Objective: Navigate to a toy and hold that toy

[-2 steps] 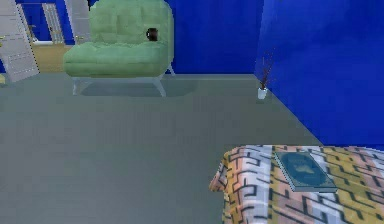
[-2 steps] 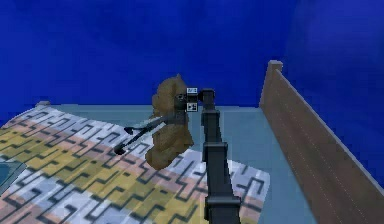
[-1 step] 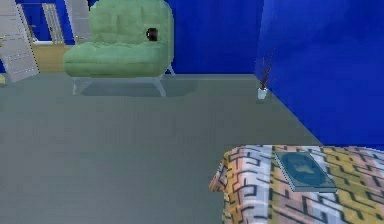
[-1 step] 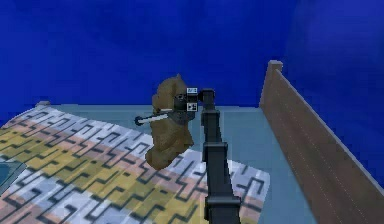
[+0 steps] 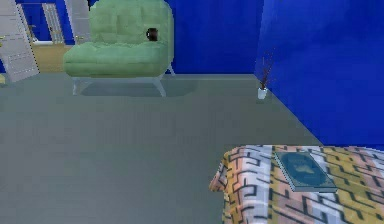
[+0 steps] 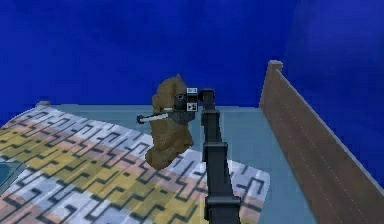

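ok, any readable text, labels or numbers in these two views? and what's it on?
No readable text in either view.
Teal book on the patterned bedspread: darker patch on the cover, too blurred to read.
White squares at the end of the arm: black marks only, no letters or numbers I can make out.

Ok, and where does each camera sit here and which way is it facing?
Forward view: on the robot, looking ahead and slightly down over grey floor to a green armchair by the blue wall.
Arm side view: on the robot's body, looking out sideways over the bed; arm and gripper show, near a brown plush toy.
Shared: the patterned quilt, at the forward view's lower right.
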Motion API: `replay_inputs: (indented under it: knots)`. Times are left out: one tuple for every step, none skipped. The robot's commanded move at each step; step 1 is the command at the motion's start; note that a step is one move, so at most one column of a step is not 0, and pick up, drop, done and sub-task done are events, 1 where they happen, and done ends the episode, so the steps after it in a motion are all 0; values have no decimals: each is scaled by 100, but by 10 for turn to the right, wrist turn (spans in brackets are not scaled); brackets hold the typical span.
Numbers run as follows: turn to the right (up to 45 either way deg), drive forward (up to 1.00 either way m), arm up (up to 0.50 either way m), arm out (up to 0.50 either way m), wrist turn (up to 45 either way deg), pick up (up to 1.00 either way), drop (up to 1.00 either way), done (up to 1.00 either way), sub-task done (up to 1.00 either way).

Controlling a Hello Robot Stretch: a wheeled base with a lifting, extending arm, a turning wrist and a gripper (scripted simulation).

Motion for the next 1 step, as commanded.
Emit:
replay_inputs:
  knots:
    - [0,0,-30,0,0,0,0,0,0]
